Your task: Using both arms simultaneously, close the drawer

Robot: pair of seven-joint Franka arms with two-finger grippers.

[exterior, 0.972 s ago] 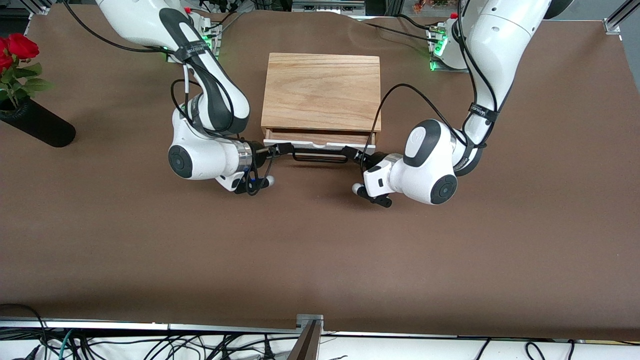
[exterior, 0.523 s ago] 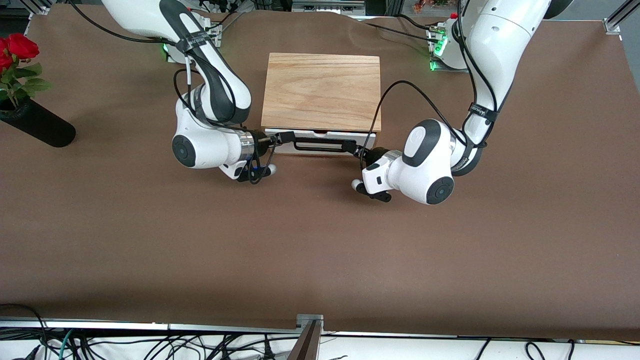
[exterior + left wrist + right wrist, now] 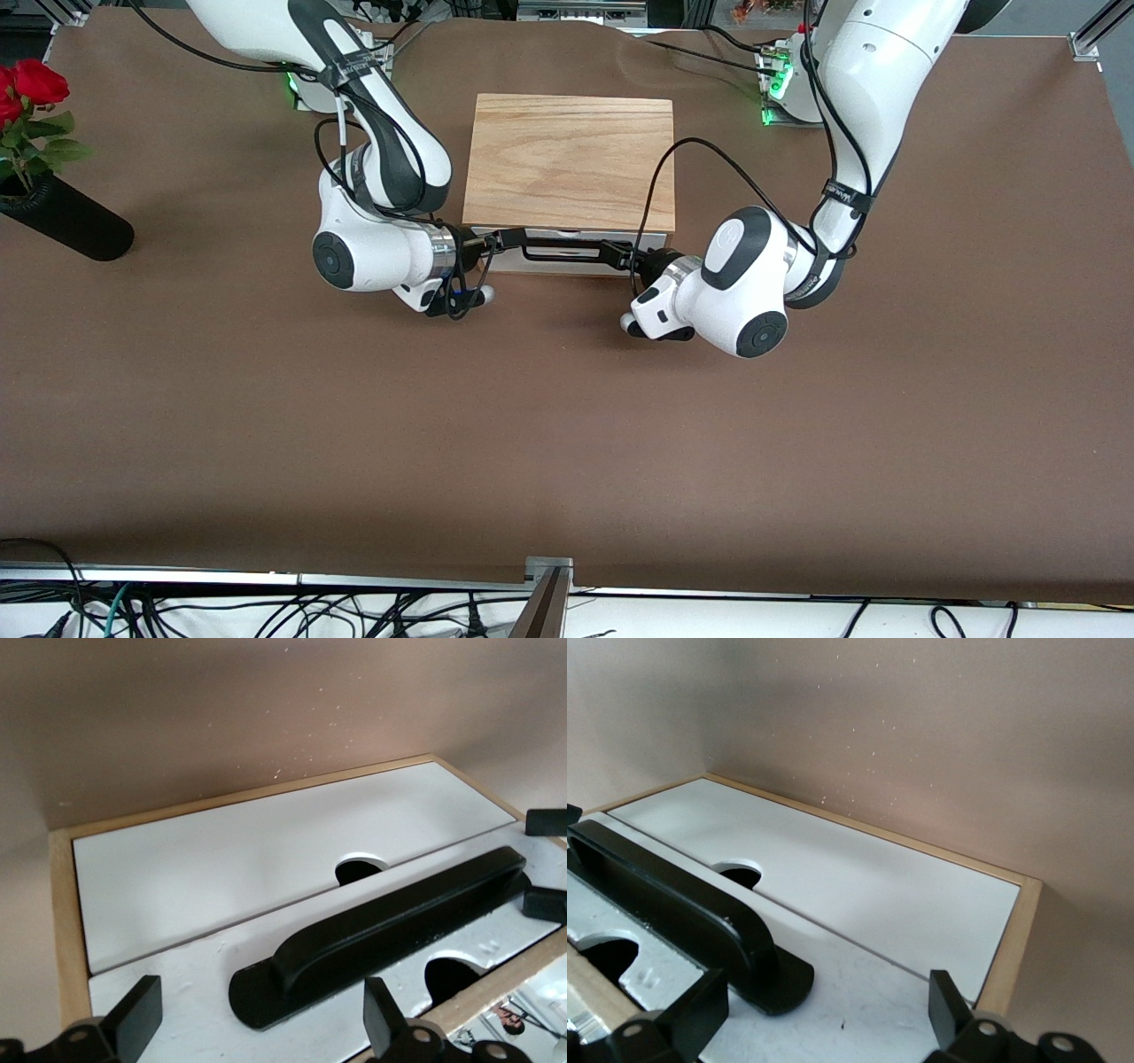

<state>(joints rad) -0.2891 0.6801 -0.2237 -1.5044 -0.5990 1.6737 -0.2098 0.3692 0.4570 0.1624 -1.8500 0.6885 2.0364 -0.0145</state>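
Note:
The oak box (image 3: 568,159) stands mid-table between both arms. Its drawer (image 3: 576,262) sits pushed in, white front about flush under the box's top, no tray showing. The black handle (image 3: 567,251) spans the front. My right gripper (image 3: 502,240) is open against the front at the handle's end toward the right arm; the right wrist view shows the gripper (image 3: 824,1010) straddling the handle's foot (image 3: 775,981). My left gripper (image 3: 617,254) is open at the other end; the left wrist view shows the gripper (image 3: 257,1023) straddling the handle's foot there.
A black vase (image 3: 66,221) with red roses (image 3: 35,84) stands at the right arm's end of the table. A second white panel (image 3: 230,859) with a finger notch lies beside the drawer's front. Brown table cloth (image 3: 567,443) stretches toward the front camera.
The drawer has slid into the box: the open tray seen a second ago no longer shows. Both grippers have moved with the front panel toward the box.

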